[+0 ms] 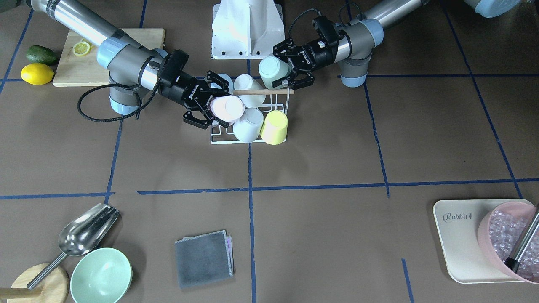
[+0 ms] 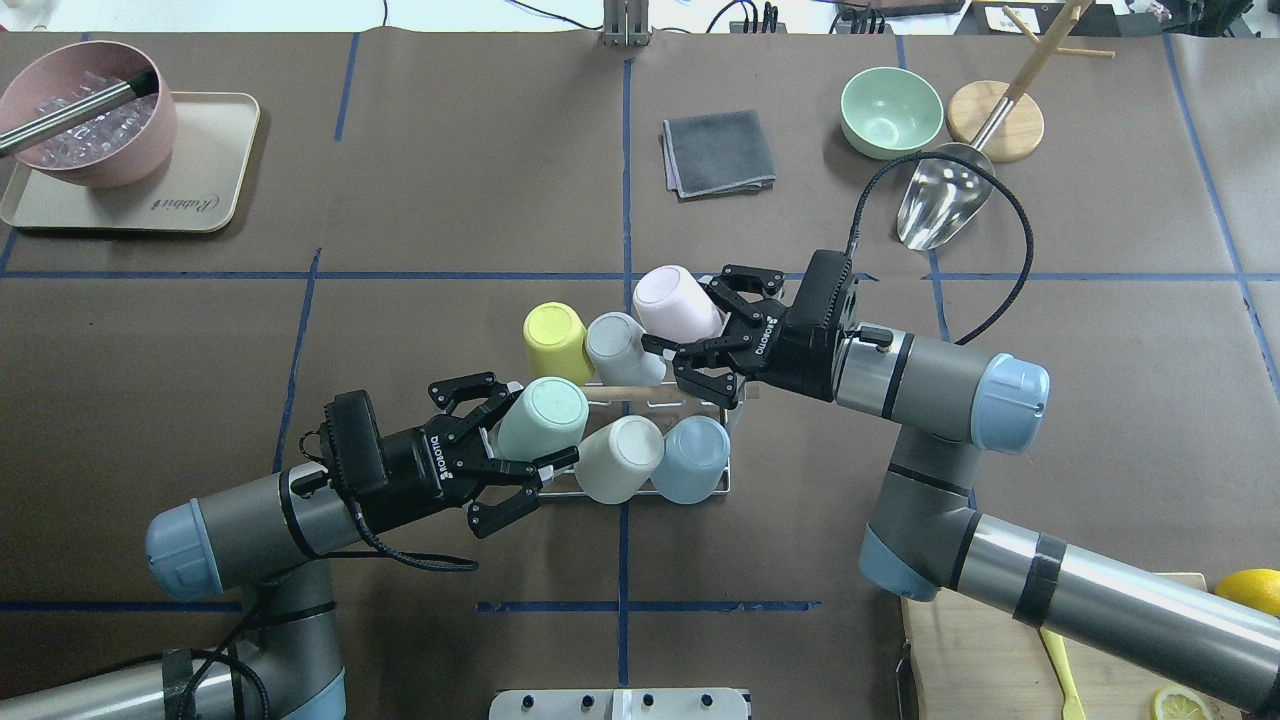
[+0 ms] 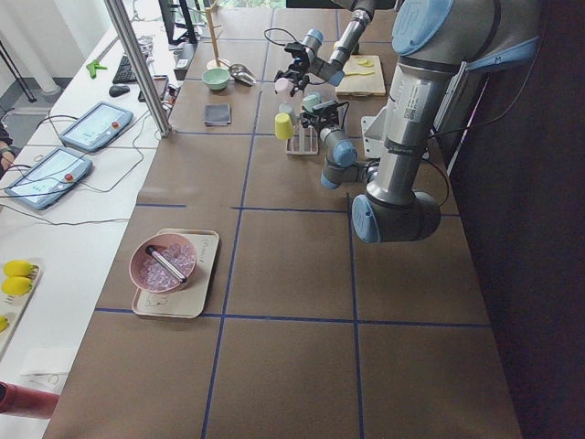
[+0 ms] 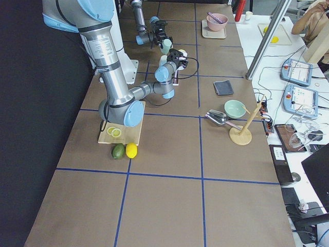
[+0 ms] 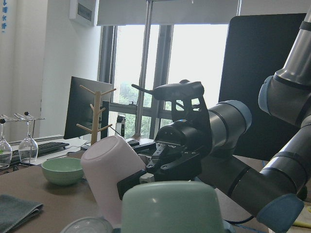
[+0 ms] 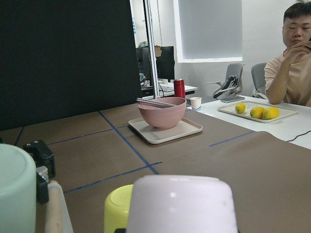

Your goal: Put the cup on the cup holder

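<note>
Cups are crowding the white wire cup holder (image 1: 217, 139) at mid-table. The left gripper (image 2: 512, 440) is clamping a tilted mint cup (image 2: 548, 412) at its robot-side row, and the right gripper (image 2: 690, 322) is clasping a pink cup (image 2: 672, 296) at the far row.

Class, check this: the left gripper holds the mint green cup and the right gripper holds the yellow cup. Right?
Not quite: the right gripper holds the pink cup, as the overhead exterior view shows; the yellow cup sits on the cup holder. The left gripper does hold the mint green cup.
</note>
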You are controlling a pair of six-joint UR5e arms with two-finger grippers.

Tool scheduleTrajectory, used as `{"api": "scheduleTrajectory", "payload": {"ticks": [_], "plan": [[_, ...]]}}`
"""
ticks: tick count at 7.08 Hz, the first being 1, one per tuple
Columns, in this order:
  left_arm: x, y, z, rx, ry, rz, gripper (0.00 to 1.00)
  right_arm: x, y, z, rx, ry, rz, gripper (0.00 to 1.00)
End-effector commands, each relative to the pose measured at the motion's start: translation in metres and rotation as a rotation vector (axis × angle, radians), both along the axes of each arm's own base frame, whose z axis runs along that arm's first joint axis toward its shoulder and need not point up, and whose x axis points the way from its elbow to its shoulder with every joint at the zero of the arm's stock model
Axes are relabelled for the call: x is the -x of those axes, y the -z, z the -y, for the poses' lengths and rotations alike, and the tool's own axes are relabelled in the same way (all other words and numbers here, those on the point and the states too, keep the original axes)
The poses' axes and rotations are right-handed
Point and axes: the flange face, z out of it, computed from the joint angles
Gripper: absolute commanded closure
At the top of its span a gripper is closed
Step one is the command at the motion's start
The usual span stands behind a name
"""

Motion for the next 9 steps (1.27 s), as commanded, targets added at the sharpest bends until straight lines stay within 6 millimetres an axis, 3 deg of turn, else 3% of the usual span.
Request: {"api": "scheduleTrajectory", "payload": {"ticks": [1, 2, 6, 7, 8, 9], "plan": [[0.0, -0.003, -0.001, 0.001, -0.001, 0.006, 0.46, 0.0, -0.001, -0.001, 0.0, 0.002, 0.0, 0.65], [0.003, -0.005, -0.001, -0.002, 0.003, -0.003, 0.0, -0.001, -0.003, 0.0, 0.004, 0.0, -0.002, 0.01], [0.007, -0.005, -0.002, -0.003, 0.006, -0.02, 0.0, -0.005, 0.001, 0.003, 0.043, 0.015, 0.019, 0.0], [0.01, -0.001, -0.001, -0.006, 0.009, -0.029, 0.0, -0.018, 0.009, 0.01, 0.083, 0.022, 0.027, 0.0], [0.026, 0.022, 0.001, -0.018, 0.024, -0.07, 0.0, -0.037, 0.03, 0.007, 0.151, 0.058, -0.017, 0.0], [0.05, 0.06, 0.013, -0.017, 0.057, -0.061, 0.0, -0.062, 0.039, 0.005, 0.218, 0.052, -0.095, 0.0]]}}
